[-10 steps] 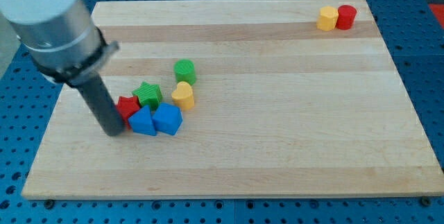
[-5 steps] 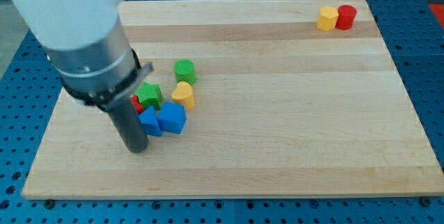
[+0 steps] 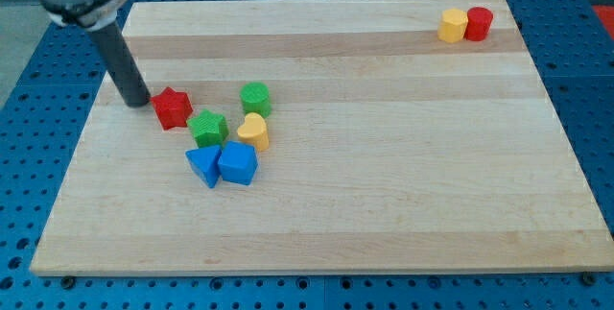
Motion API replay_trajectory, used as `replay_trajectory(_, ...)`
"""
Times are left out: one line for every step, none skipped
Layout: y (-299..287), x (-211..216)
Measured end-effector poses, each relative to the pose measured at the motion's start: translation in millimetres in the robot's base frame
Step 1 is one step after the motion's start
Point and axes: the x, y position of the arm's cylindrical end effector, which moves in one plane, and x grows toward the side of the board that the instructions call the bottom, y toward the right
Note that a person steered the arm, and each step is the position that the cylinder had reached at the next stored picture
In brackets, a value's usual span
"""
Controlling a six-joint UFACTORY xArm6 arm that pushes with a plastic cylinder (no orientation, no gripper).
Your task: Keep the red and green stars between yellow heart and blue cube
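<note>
My tip (image 3: pixel 135 101) sits at the board's far left, just left of the red star (image 3: pixel 173 107); being a bare rod, it has no claw to spread or pinch. The green star (image 3: pixel 208 128) lies right of the red one, close to the yellow heart (image 3: pixel 254 131), with the blue cube (image 3: pixel 238 163) just nearer. The red star sits outside that gap. A slow, centred push rightward and nearer should return it without scattering the blue triangular block (image 3: pixel 203 166).
</note>
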Motion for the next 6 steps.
replay_trajectory(4, -27)
replay_trajectory(4, -33)
replay_trajectory(5, -15)
replay_trajectory(17, 14)
replay_trajectory(63, 54)
replay_trajectory(126, 87)
